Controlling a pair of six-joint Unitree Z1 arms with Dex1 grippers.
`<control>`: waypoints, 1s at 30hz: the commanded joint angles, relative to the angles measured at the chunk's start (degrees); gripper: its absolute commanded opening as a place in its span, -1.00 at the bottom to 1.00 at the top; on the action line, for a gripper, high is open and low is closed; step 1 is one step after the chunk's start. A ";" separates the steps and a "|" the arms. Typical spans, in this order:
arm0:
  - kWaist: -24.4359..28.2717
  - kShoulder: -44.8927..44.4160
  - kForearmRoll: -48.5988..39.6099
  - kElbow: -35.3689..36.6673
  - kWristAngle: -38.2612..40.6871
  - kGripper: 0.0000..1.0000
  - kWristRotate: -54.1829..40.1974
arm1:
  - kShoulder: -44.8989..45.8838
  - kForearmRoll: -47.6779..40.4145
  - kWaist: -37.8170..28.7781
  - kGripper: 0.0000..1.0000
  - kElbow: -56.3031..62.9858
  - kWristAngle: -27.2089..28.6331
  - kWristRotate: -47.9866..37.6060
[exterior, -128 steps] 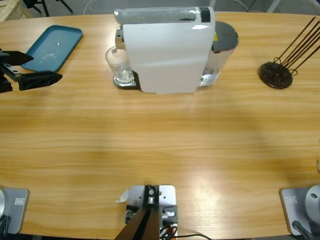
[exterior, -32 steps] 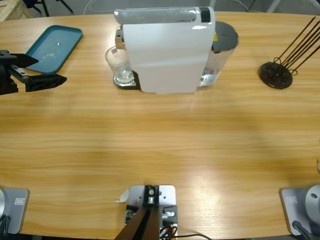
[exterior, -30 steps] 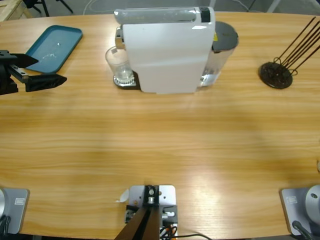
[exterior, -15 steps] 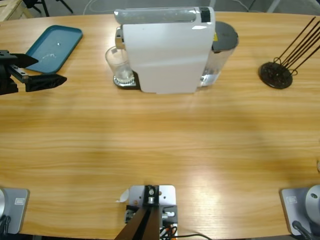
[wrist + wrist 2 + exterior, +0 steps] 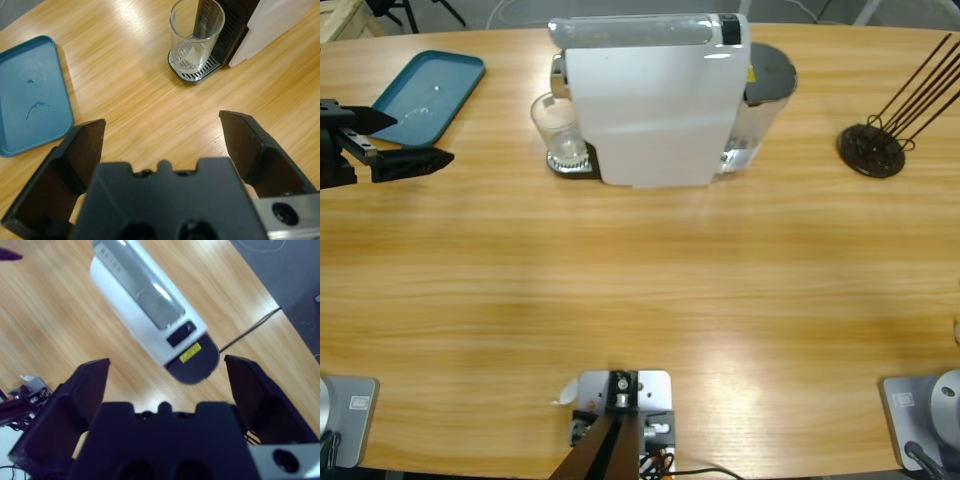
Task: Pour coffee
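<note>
A white coffee machine stands at the table's far middle, with a dark-lidded water tank on its right side. A clear glass stands upright on the machine's drip tray, under the spout; no coffee shows in it. My left gripper is open at the table's left edge, well to the left of the glass and pointing at it, holding nothing. My right gripper is open and empty, high above the machine, looking down on its top. It does not show in the high view.
A blue tray lies at the far left, just behind the left gripper. A black round stand with thin rods sits at the far right. Bare wooden table stretches in front of the machine.
Over the last four seconds the left gripper has shifted slightly to the right, toward the glass. In the last second nothing has visibly moved.
</note>
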State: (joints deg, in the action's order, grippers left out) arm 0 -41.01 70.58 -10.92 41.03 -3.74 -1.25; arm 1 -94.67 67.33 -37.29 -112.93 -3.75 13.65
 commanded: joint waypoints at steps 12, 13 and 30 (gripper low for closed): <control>-0.47 -13.10 12.74 -11.87 0.93 1.00 -0.02 | 44.15 -39.58 -0.59 1.00 66.38 -6.29 -1.79; -0.47 -14.22 12.85 -12.22 0.93 1.00 -0.05 | 45.16 -41.74 -0.59 1.00 69.02 -6.52 -2.30; -0.77 -11.02 16.52 -16.68 12.16 0.98 0.02 | 49.22 -53.38 -0.59 1.00 83.49 -7.84 -7.29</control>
State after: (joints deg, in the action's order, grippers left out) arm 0 -41.23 57.40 4.76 26.67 3.26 -1.12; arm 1 -44.13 17.50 -37.42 -33.88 -11.06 7.63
